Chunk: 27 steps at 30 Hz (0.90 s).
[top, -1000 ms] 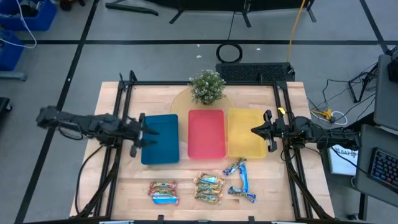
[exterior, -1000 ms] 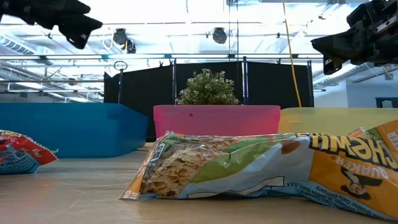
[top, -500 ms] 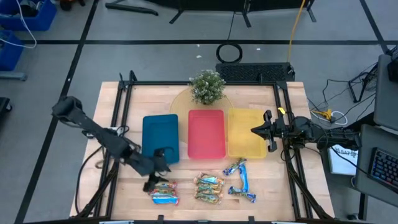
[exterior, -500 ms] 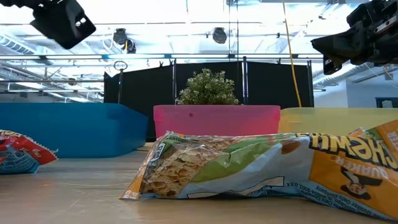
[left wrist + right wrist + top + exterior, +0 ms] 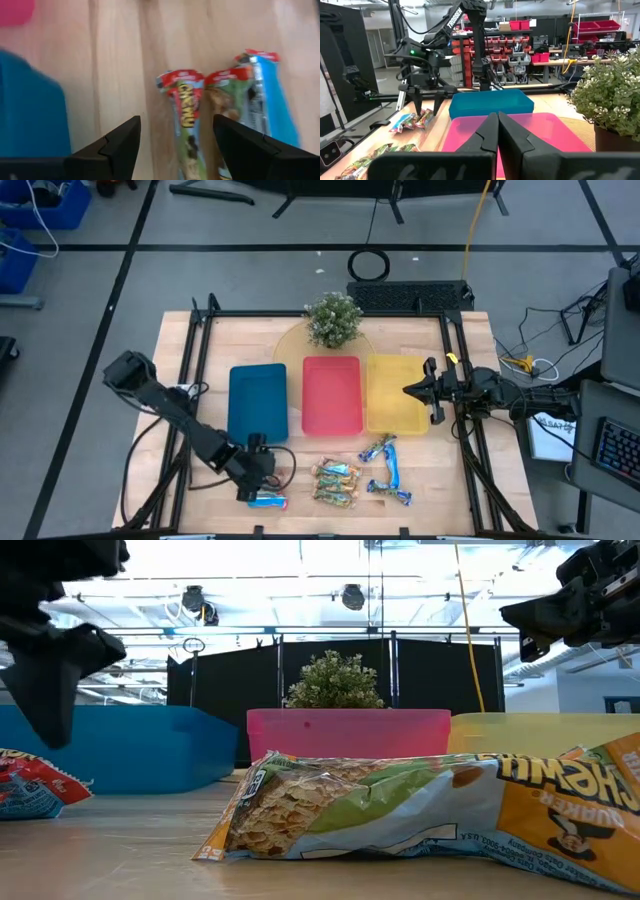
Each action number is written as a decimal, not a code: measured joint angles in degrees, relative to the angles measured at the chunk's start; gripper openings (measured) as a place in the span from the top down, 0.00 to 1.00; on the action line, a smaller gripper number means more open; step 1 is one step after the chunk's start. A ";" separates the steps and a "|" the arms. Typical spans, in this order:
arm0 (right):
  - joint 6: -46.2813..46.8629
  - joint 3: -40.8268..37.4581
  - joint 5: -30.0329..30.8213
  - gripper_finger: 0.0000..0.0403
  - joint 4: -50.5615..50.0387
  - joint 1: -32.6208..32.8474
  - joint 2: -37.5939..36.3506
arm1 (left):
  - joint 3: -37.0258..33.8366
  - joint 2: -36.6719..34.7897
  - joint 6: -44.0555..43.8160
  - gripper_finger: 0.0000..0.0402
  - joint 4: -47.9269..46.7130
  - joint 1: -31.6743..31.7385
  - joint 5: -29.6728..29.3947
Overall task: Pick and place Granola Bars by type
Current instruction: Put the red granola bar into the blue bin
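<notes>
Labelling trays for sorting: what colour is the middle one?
Pink-red; the middle tray shows best in the high view.

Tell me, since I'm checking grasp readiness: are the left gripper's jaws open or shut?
Open. In the left wrist view the left gripper shows a wide gap between its jaws, which straddle a red-ended granola bar lying on the table.

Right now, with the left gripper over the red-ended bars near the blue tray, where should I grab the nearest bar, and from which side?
Take the red-ended bar across its narrow middle, coming straight down. It lies flat on the table, lengthwise between the open fingers of the left gripper. A second bar touches it on one side, so that finger probably has to wedge in; shifting slightly toward the bare wood side may help.
</notes>
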 joint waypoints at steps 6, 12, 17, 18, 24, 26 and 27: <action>0.00 -0.02 0.01 1.00 0.00 0.00 0.00 | 0.00 1.89 -2.72 0.36 -0.33 -0.48 1.20; 0.00 0.00 0.01 1.00 0.00 0.01 0.00 | -0.02 4.27 -4.29 0.36 -0.90 -1.55 1.56; 0.00 -0.02 0.01 1.00 0.00 -0.01 0.00 | 0.04 5.24 -4.09 0.36 -1.33 -1.83 0.94; 0.00 -0.01 0.01 1.00 0.00 0.00 0.00 | 0.04 5.27 -4.11 0.36 -1.30 -1.83 0.96; 0.00 -0.02 0.01 1.00 0.00 -0.01 0.00 | 0.04 5.27 -1.58 0.51 -1.08 -1.83 2.13; 0.00 0.00 0.01 1.00 0.00 -0.02 0.00 | 0.04 5.31 -0.39 0.61 -0.48 -1.64 2.35; 0.00 0.00 0.01 1.00 -0.01 0.00 0.00 | 0.04 5.31 -0.02 0.68 -0.25 -1.48 2.50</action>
